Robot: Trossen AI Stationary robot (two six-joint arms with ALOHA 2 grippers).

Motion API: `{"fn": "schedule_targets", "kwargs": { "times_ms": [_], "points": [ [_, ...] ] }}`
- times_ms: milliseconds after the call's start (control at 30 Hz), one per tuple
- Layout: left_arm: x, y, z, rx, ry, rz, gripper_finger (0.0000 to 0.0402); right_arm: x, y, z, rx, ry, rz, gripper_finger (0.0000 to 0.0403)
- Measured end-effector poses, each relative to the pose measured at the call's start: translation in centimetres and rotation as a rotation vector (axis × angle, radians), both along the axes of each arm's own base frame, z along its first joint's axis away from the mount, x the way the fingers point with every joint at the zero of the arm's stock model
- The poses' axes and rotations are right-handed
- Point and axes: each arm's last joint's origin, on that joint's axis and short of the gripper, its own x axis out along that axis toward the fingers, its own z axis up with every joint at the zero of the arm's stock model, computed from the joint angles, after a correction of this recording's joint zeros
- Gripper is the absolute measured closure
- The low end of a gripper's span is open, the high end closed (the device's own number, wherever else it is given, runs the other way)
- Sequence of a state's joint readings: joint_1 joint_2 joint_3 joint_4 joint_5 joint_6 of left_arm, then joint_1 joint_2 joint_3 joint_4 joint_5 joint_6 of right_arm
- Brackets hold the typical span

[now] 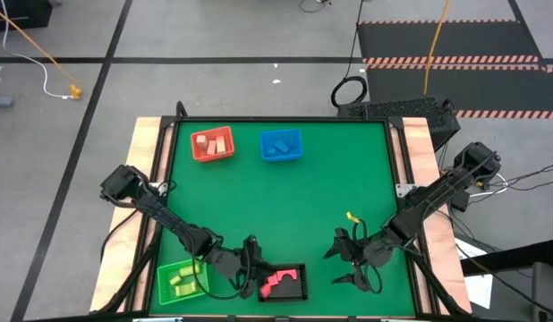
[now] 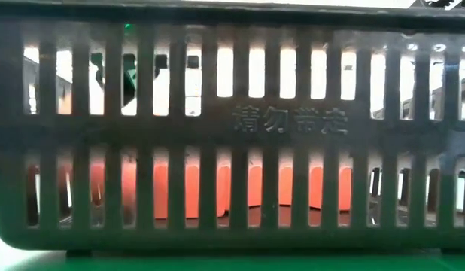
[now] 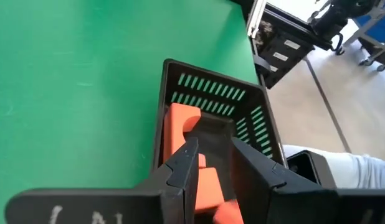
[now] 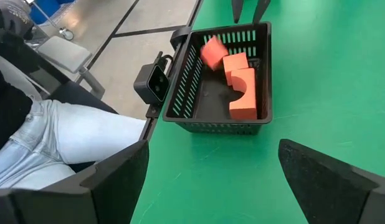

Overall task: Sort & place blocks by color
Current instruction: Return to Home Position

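The black mesh basket point(image 1: 294, 284) sits at the table's near edge and holds several red blocks point(image 4: 241, 81). One of them point(image 4: 212, 51) shows blurred and tilted near the basket's left wall. My left gripper point(image 3: 214, 149) hangs slightly open over this basket, with nothing between its fingers; the right wrist view also catches it point(image 4: 250, 7). My right gripper point(image 1: 341, 266) stands wide open over the bare mat, right of the black basket and pointing at it. The green basket point(image 1: 182, 280) holds yellow-green blocks, the red basket point(image 1: 212, 145) tan blocks, and the blue basket point(image 1: 282, 145) blue blocks.
The black basket's slotted wall point(image 2: 232, 128) fills the low view, with red blocks glowing through the slots. A person in jeans point(image 4: 61, 140) sits just beyond the table's near edge, by a small camera point(image 4: 155, 84). Bare green mat point(image 1: 294, 206) lies between the far and near baskets.
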State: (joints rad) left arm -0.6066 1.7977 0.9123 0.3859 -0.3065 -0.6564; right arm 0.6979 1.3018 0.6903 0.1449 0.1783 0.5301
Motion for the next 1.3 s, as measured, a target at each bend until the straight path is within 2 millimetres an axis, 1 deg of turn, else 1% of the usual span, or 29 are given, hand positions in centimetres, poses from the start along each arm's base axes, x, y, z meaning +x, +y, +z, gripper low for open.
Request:
{"fn": "schedule_targets", "kwargs": {
  "times_ms": [167,267,333,400,500,600,700,800,867,933,1100,1200,1300],
  "points": [
    [0.3,0.3,0.2,-0.082,-0.002,0.039,0.0313,0.0,0.0,0.0,0.004,0.002,-0.002,0.0057],
    [0.5,0.1,0.6,-0.107,-0.034,0.015,0.0313,0.0,0.0,0.0,0.004,0.001,-0.003,0.0057],
    [0.5,0.2,1.2,-0.103,-0.066,-0.002,0.0313,0.0,-0.2,0.3,0.009,-0.005,-0.009,0.0057],
    [0.4,0.8,2.6,-0.123,-0.097,0.007,0.0313,-0.1,-0.6,0.9,0.023,-0.028,-0.017,0.0057],
    [0.1,2.2,5.3,-0.209,-0.122,0.043,0.0313,-0.7,-1.3,2.4,0.021,-0.09,0.0,0.0057],
    [-1.1,3.3,8.2,-0.23,-0.128,-0.049,0.0313,-1.7,-2.2,4.0,-0.019,-0.165,0.037,0.0057],
    [-3.0,4.2,10.4,-0.121,-0.144,-0.12,0.0313,-2.7,-3.5,5.4,-0.034,-0.204,0.032,0.0057],
    [-4.8,5.4,11.6,0.061,-0.123,-0.171,0.0314,-3.7,-5.1,6.1,-0.026,-0.227,-0.004,0.0057],
    [-5.9,6.4,12.3,0.162,-0.119,-0.176,0.0314,-4.3,-6.3,5.9,-0.026,-0.244,-0.031,0.0057],
    [-6.8,7.3,13.1,0.203,-0.113,-0.142,0.0314,-4.9,-7.3,5.2,-0.029,-0.253,-0.061,0.0057],
    [-8.5,10.0,14.2,0.361,-0.08,-0.035,0.0314,-6.2,-9.8,2.7,-0.024,-0.25,-0.153,0.0057],
    [-9.3,11.8,14.2,0.441,-0.024,0.12,0.0314,-7.0,-10.8,1.1,-0.021,-0.257,-0.196,0.0057],
    [-10.3,13.9,14.0,0.477,0.066,0.362,0.0314,-7.7,-11.7,-0.3,0.001,-0.271,-0.238,0.0057]
  ]
}}
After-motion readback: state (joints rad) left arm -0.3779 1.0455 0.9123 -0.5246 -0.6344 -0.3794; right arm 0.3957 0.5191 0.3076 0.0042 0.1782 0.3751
